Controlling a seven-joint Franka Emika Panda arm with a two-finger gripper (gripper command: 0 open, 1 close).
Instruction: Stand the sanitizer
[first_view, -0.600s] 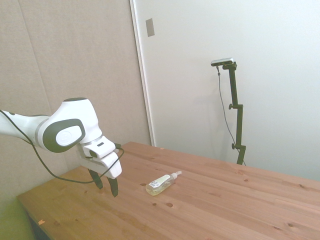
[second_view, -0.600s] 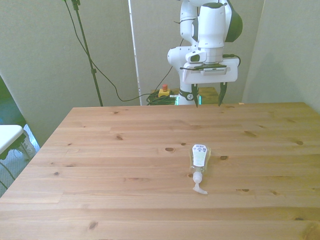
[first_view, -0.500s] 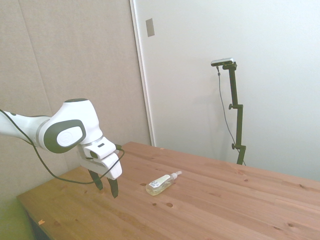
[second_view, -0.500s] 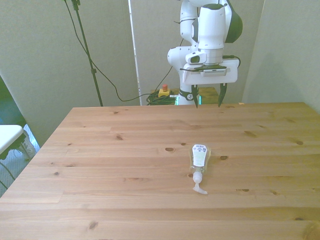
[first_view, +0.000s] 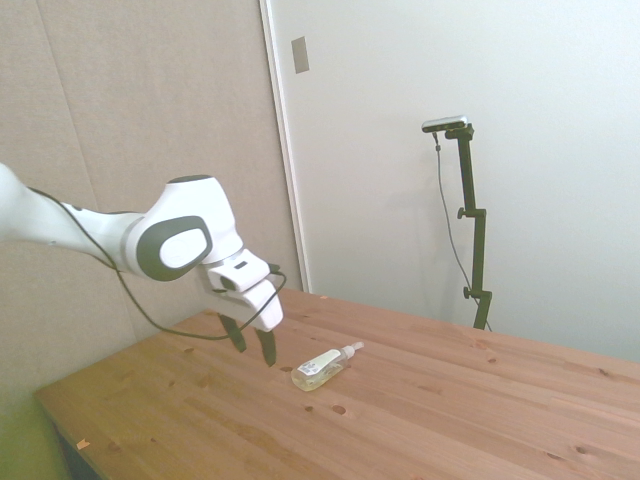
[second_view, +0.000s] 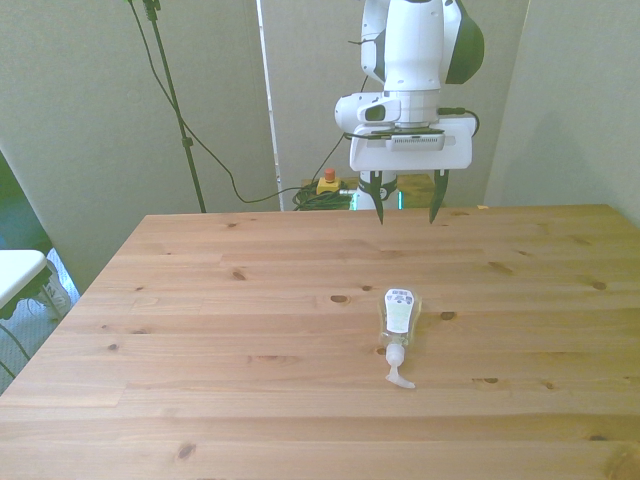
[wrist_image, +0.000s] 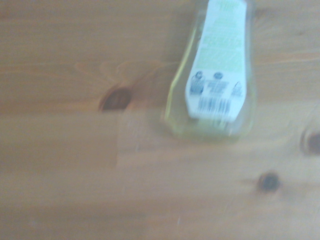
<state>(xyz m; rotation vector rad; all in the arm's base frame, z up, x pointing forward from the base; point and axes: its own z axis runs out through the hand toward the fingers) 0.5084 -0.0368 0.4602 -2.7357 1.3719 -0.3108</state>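
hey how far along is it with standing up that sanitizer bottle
Nothing is done yet: the bottle lies flat on the table, label up, nozzle pointing away from the robot. In hand: the pincer hangs open above the table, short of the bottle, holding nothing. Left: reach the bottle, grip it, tip it upright and let go.

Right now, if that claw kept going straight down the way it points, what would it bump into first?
Probably the bare wooden table. The gripper hangs open, pointing down, short of the lying sanitizer, though the wrist view shows the bottle nearly beneath, so depth is uncertain.
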